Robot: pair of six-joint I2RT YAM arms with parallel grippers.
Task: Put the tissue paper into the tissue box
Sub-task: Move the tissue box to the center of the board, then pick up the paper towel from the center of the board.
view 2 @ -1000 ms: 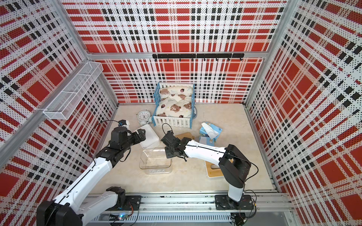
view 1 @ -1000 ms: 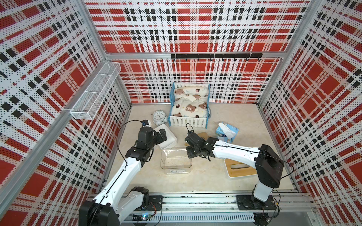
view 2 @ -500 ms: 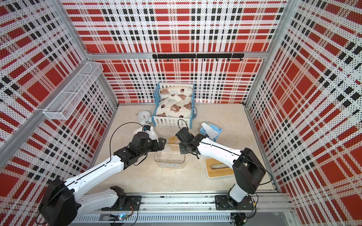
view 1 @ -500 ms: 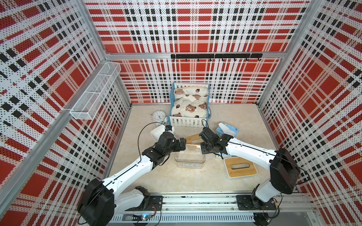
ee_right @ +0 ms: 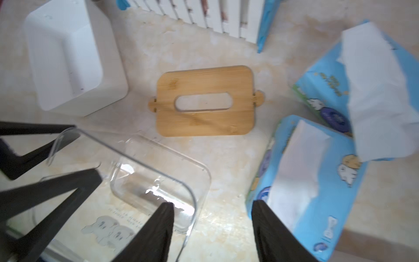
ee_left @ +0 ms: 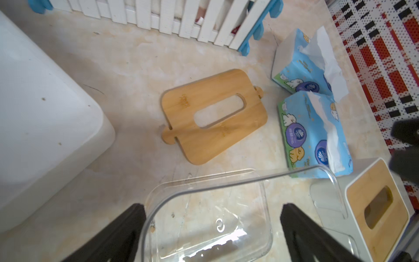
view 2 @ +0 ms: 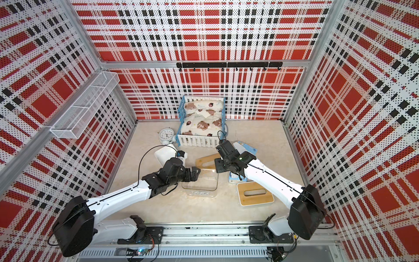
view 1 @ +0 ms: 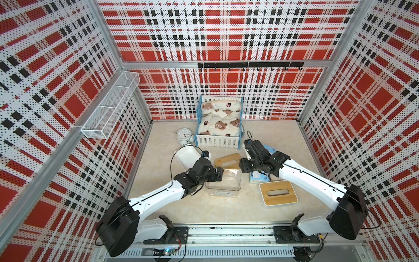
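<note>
In both top views the arms and clear box [view 1: 224,186] have shifted toward the two tissue packs [ee_left: 314,136] lying on the table [view 1: 204,211]; left claw [ee_left: 212,205] gapes astride the box rim, right claw [ee_right: 212,203] open, empty.

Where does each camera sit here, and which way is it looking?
Both top views: high in front, looking down at the table; left arm, right arm show.
Left wrist: on that arm, facing the clear box; fingers show.
Right wrist: likewise, facing tissue packs; fingers show.
Shared: wrist views both see the lid.
</note>
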